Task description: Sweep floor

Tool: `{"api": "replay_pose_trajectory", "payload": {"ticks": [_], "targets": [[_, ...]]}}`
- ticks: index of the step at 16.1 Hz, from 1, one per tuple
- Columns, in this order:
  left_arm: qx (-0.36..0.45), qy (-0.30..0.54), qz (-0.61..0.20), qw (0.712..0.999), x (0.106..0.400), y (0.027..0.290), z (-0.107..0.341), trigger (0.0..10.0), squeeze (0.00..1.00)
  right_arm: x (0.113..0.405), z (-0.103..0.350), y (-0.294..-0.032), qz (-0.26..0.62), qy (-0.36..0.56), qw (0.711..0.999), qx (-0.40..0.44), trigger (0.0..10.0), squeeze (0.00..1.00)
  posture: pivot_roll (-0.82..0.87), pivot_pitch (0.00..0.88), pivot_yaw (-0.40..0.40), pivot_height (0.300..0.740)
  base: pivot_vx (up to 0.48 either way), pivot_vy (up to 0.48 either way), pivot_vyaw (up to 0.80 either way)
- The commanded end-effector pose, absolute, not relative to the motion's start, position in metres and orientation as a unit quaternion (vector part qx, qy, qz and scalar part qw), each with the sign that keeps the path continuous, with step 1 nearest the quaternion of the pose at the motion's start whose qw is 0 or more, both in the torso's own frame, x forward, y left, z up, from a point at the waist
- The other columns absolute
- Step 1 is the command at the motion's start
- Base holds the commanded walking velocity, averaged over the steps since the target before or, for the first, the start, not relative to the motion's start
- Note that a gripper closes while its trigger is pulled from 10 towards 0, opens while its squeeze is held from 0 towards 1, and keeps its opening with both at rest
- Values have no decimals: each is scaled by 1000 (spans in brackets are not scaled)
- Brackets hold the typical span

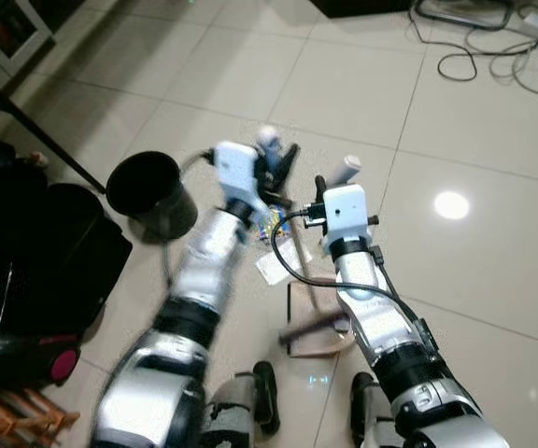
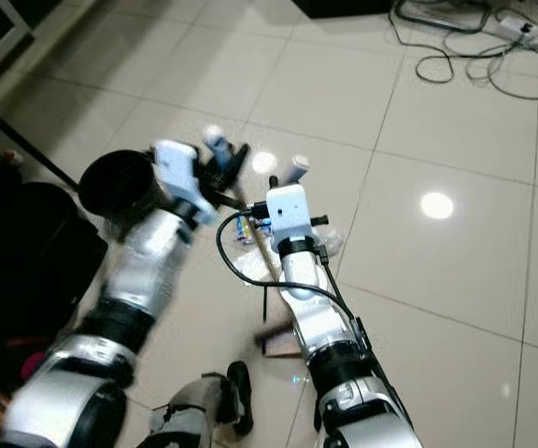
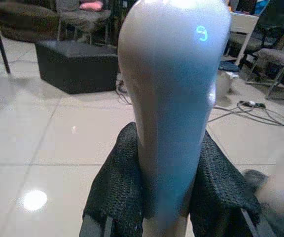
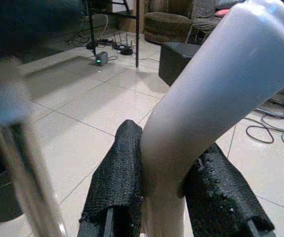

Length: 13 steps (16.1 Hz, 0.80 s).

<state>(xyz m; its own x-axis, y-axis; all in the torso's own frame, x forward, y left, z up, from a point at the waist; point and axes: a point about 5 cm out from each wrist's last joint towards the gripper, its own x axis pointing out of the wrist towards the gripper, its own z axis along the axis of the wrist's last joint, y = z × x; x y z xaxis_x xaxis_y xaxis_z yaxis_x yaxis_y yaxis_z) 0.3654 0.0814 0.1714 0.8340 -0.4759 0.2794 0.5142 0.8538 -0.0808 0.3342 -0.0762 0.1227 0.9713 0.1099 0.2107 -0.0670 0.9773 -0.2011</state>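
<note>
Both grippers clamped on handles over tile floor.
Dustpan [image 1: 311, 327] lies near robot's feet; right gripper [image 1: 334, 182] pinches its white handle [image 4: 216, 94], left gripper [image 1: 274, 159] pinches broom handle [image 3: 174, 89]. Litter [image 1: 274, 245] just beyond pan, black bin [image 1: 149, 194] to left, cables [image 1: 479, 47] far back.

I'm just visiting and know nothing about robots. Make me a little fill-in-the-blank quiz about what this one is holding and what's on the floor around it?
1. The left gripper is shut on a pale ____.
2. The round bin on the floor, on the robot's left, is coloured ____.
3. The right gripper is ____ on a second pale handle.
4. The floor is covered in glossy pale ____.

Missing words: handle; black; shut; tiles
</note>
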Motion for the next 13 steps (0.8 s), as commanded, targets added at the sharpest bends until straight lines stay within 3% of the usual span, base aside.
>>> {"api": "replay_pose_trajectory", "payload": {"ticks": [1,3,8,13], "targets": [[-61,-170,-257,949,369,95,193,10000,0,328,96,-81,39,-47,992,-109,10000,0,163,331,164,740,0,0,0],[-35,-216,-220,951,378,124,222,10000,0,327,93,-84,37,-43,993,-104,10000,0,164,327,153,740,0,0,0],[-30,-227,-243,943,384,147,245,10000,0,328,88,-95,24,-24,996,-78,10000,0,168,273,131,740,0,0,0],[-18,-234,-198,952,388,186,257,10000,0,332,92,-127,-32,-19,999,-28,10000,0,131,141,113,740,0,0,0]]}}
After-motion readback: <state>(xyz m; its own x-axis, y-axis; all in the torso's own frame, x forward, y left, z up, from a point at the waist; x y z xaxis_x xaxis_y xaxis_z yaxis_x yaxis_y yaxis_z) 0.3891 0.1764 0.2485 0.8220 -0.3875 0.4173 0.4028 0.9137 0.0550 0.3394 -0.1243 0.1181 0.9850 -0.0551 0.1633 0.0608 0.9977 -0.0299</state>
